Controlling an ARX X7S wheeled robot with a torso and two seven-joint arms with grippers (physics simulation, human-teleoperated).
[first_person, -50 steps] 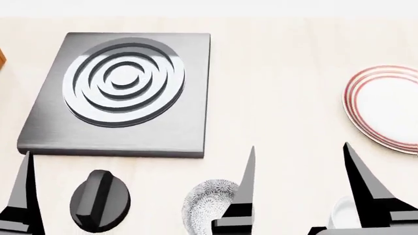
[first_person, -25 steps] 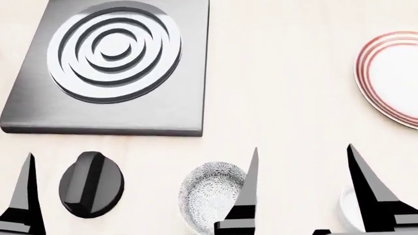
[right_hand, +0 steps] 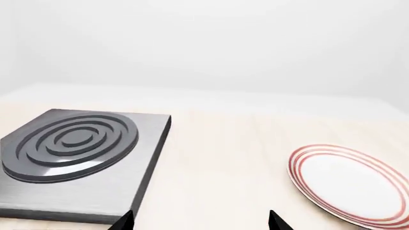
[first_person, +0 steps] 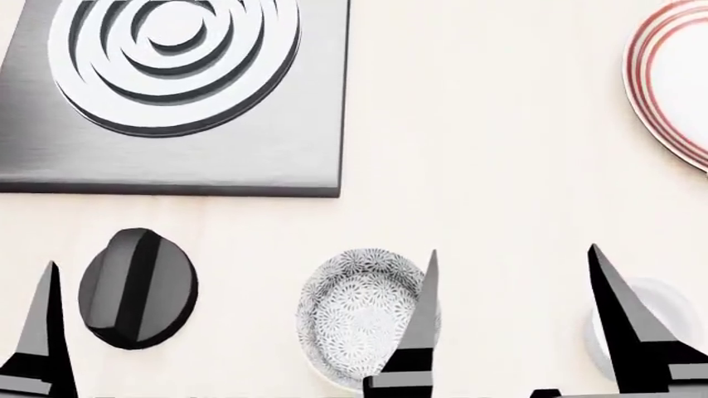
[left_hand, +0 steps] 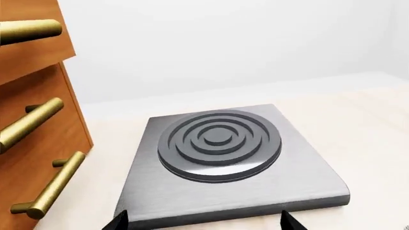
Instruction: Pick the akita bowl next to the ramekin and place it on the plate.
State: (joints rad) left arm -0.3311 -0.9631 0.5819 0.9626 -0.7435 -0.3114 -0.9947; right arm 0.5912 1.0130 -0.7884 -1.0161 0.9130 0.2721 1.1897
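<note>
In the head view the akita bowl (first_person: 356,319), grey-and-white flowered, stands upright near the bottom edge. The inner finger (first_person: 420,332) of my right gripper (first_person: 511,249) partly covers it. The white ramekin (first_person: 664,319) sits to its right, half hidden behind the other right finger (first_person: 625,323). The red-ringed plate (first_person: 677,83) (right_hand: 348,184) lies far right, cut by the frame edge. My right gripper (right_hand: 199,221) is open and holds nothing. My left gripper (left_hand: 204,221) is also open and holds nothing; only one of its fingers (first_person: 45,332) shows in the head view.
A grey hob slab with raised rings (first_person: 177,91) (left_hand: 217,143) (right_hand: 70,143) fills the far left. A black knob (first_person: 138,288) lies left of the bowl. Wooden drawers with brass handles (left_hand: 32,143) stand beside the slab. Bare light wood separates slab and plate.
The head view has tilted down: slab and plate slid up the picture, while bowl, knob and ramekin came further into view. Both grippers keep their places in the picture.
</note>
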